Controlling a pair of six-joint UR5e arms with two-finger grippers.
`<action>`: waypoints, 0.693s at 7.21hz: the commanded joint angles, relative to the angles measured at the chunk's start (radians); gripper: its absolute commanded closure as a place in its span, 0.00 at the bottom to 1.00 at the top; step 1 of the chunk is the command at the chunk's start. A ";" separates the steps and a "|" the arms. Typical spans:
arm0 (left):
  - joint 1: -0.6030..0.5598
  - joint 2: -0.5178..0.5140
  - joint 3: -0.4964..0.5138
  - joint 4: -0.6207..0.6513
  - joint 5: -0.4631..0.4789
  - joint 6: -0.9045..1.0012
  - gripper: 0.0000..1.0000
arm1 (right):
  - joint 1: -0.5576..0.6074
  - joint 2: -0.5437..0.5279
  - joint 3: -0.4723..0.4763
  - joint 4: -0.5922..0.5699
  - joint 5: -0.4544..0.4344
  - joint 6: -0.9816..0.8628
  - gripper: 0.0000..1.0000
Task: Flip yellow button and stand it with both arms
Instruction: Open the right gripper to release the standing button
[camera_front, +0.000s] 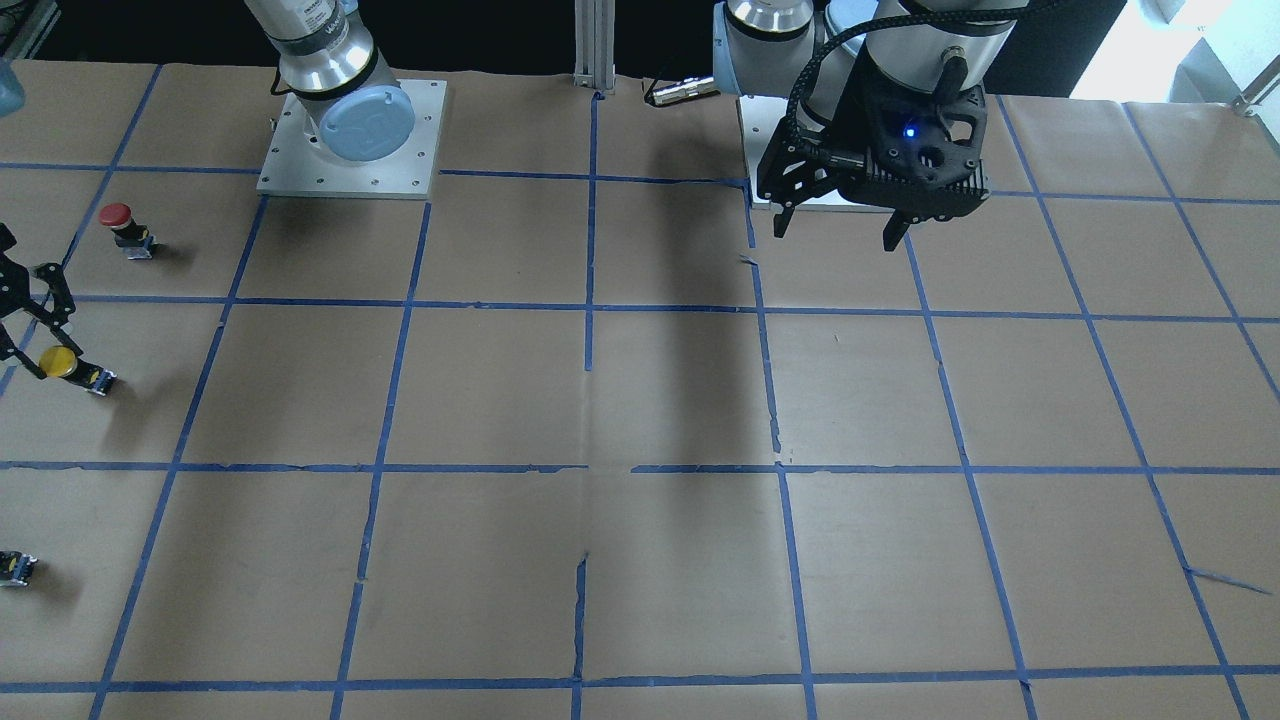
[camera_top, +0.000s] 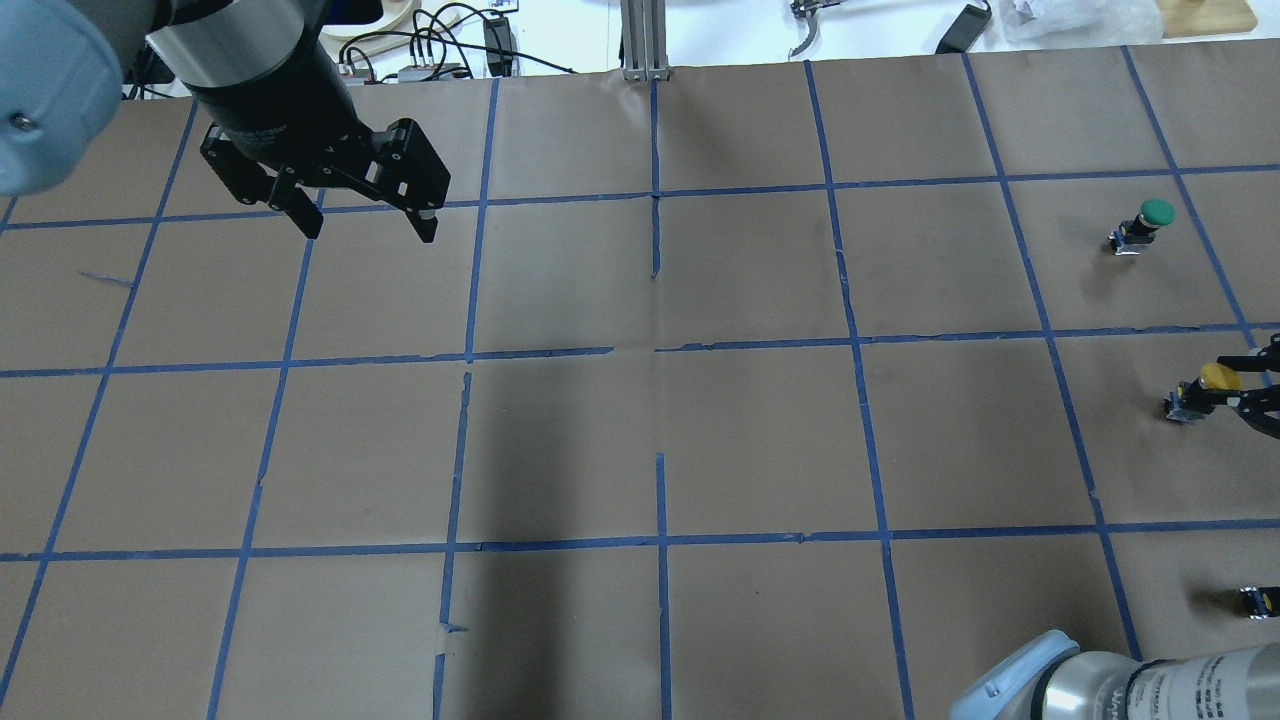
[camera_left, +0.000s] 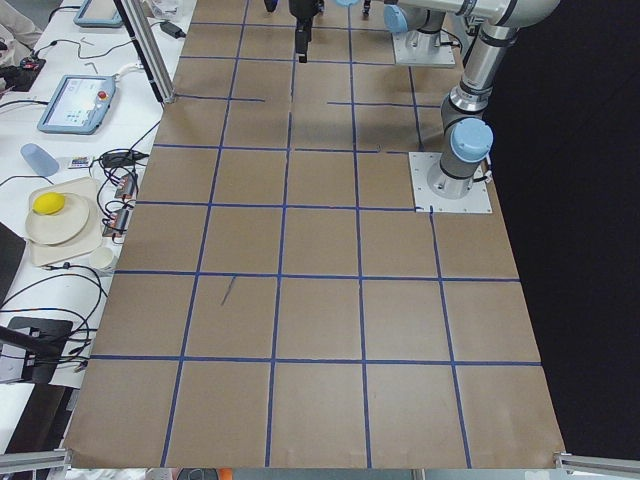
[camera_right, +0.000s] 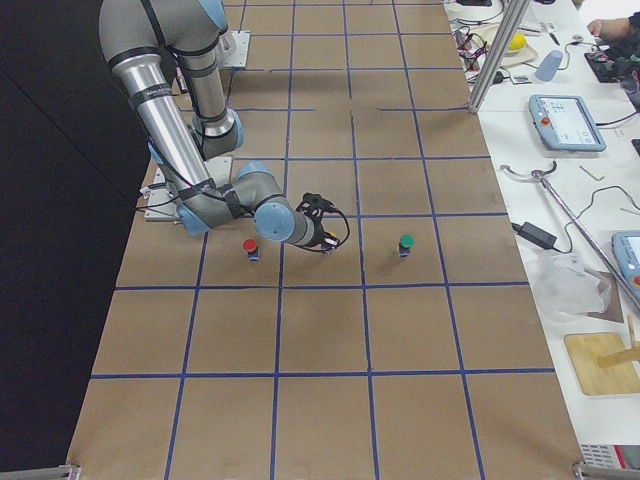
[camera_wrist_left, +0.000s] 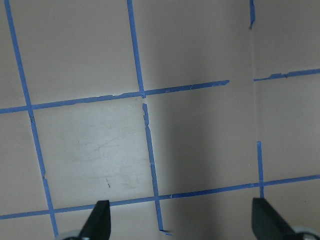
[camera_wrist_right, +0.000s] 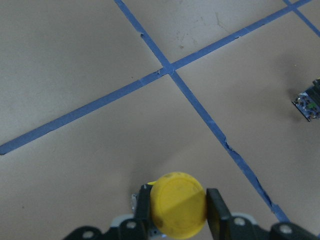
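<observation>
The yellow button (camera_wrist_right: 178, 205) sits between my right gripper's fingers (camera_wrist_right: 216, 212), which close on it just under the cap. It is tilted, with its cap toward the gripper, at the table's far right in the overhead view (camera_top: 1218, 377) and at the left edge of the front-facing view (camera_front: 57, 363). My right gripper (camera_top: 1232, 392) reaches in low from the table's edge (camera_front: 35, 345). My left gripper (camera_top: 365, 220) is open and empty, high over the far left of the table (camera_front: 840, 228). Its wrist view (camera_wrist_left: 182, 225) shows only bare paper.
A red-capped button (camera_front: 122, 225) stands nearer the robot than the yellow one. A green-capped button (camera_top: 1150, 215) stands farther from the robot. Brown paper (camera_front: 680, 400) with a blue tape grid covers the table.
</observation>
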 joint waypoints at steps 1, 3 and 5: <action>0.001 0.000 0.000 0.001 0.000 0.001 0.00 | 0.000 0.011 -0.003 -0.002 0.004 0.001 0.68; 0.000 0.008 0.000 -0.002 0.003 0.005 0.00 | 0.000 0.003 -0.007 -0.002 0.029 0.016 0.01; 0.003 0.009 0.000 -0.002 0.003 0.006 0.00 | -0.002 -0.007 -0.007 0.000 0.025 0.059 0.01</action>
